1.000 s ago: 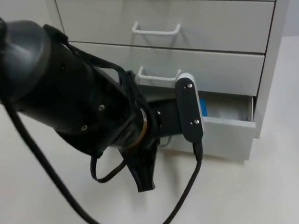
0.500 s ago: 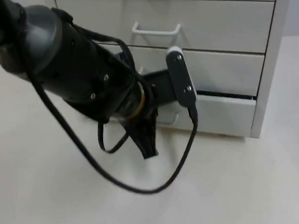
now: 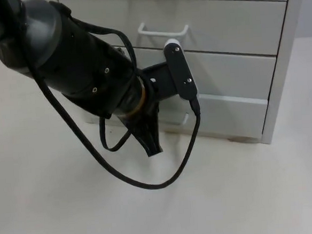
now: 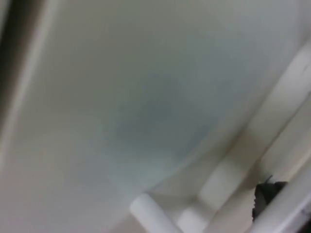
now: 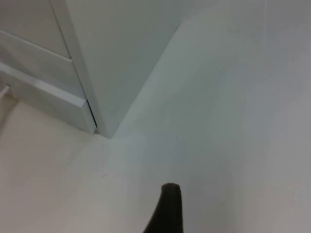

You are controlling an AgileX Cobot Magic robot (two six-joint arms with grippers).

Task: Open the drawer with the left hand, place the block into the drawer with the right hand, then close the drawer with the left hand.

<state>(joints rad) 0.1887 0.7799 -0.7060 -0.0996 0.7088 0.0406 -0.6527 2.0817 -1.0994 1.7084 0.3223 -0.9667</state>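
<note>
The white cabinet's bottom drawer (image 3: 231,114) sits pushed in, its front almost level with the drawer above. My left gripper (image 3: 153,143) is right at that drawer front, near its white handle (image 3: 179,121), and the arm's bulk hides the contact. In the left wrist view the drawer front (image 4: 146,97) and its handle (image 4: 150,213) are very close. My right gripper (image 5: 167,213) waits above the bare table beside the cabinet's corner (image 5: 95,128), holding nothing that I can see.
The white cabinet (image 3: 286,59) stands at the back of the table, with two more shut drawers and their handles (image 3: 163,31) above the bottom one. White table top (image 3: 231,197) spreads in front of it and to its right.
The bottom drawer stood open with something blue inside a second ago. My left arm has pushed it back toward the cabinet, and the inside is now hidden.
</note>
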